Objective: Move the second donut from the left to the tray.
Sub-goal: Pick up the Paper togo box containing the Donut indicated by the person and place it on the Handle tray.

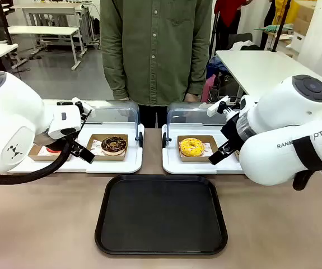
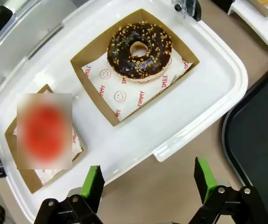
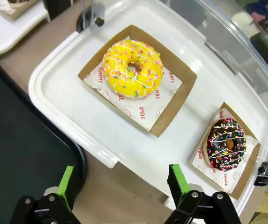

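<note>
Chocolate-glazed donut (image 1: 113, 144) lies flat, hole up, in its square brown holder (image 1: 96, 148) on the left white display tray (image 1: 116, 166). The ring is round, so it has no long axis. The holder's edges run square to the table edge in the front view and diagonal in the left wrist view. The black tray (image 1: 161, 249) sits just in front, between the two display trays, and the donut is not on it. Left gripper (image 2: 148, 182) hangs over the display tray's near rim with its fingers apart, gripping nothing. Right gripper (image 3: 121, 182) is likewise spread, near the yellow donut (image 3: 133, 69). The tabletop (image 1: 37, 224) is tan. A person in a green shirt (image 1: 155, 50) stands at the far side, with white tables behind. The left arm hides most of the red donut (image 1: 52, 149), which is blurred in the left wrist view.
</note>
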### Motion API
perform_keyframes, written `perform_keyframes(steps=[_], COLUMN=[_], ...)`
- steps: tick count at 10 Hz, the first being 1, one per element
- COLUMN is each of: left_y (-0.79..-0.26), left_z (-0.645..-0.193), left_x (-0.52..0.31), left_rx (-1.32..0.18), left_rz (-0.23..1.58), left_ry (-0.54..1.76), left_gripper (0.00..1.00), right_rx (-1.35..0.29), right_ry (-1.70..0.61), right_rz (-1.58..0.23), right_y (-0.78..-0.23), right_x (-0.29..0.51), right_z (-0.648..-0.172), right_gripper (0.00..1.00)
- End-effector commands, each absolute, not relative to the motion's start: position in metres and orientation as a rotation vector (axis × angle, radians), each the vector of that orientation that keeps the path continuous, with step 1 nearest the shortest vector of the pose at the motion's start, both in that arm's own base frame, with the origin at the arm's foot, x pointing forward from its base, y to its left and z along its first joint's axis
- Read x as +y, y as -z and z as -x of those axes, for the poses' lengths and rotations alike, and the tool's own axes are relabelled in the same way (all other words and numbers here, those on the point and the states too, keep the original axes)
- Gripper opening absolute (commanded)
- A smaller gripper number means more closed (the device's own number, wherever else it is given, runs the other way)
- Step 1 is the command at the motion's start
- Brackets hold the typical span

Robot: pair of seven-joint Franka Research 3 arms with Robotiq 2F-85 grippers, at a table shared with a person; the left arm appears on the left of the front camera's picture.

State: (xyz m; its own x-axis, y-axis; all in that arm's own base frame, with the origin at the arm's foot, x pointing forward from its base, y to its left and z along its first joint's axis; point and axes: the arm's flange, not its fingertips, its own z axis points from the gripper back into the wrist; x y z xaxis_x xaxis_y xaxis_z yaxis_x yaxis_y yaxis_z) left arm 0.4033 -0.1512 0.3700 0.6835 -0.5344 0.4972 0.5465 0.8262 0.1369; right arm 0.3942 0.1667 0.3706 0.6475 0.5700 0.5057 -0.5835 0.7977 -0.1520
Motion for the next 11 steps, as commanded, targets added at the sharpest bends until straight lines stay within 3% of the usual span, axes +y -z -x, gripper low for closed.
perform_keyframes(steps=[1, 11], left_y=[-0.3702, -0.37], left_z=[-0.4032, -0.4032], left_x=[-0.1512, -0.1512], left_rx=[-0.55, -0.55], left_rz=[0.023, 0.023], left_ry=[0.606, 0.606], left_gripper=[1.0, 1.0], right_rx=[-0.566, -0.566], right_ry=[-0.656, -0.657], right_rz=[-0.025, -0.025], right_y=[-0.3706, -0.3706], right_x=[0.1667, 0.1668], right_z=[-0.3942, -0.3942], right_gripper=[1.0, 1.0])
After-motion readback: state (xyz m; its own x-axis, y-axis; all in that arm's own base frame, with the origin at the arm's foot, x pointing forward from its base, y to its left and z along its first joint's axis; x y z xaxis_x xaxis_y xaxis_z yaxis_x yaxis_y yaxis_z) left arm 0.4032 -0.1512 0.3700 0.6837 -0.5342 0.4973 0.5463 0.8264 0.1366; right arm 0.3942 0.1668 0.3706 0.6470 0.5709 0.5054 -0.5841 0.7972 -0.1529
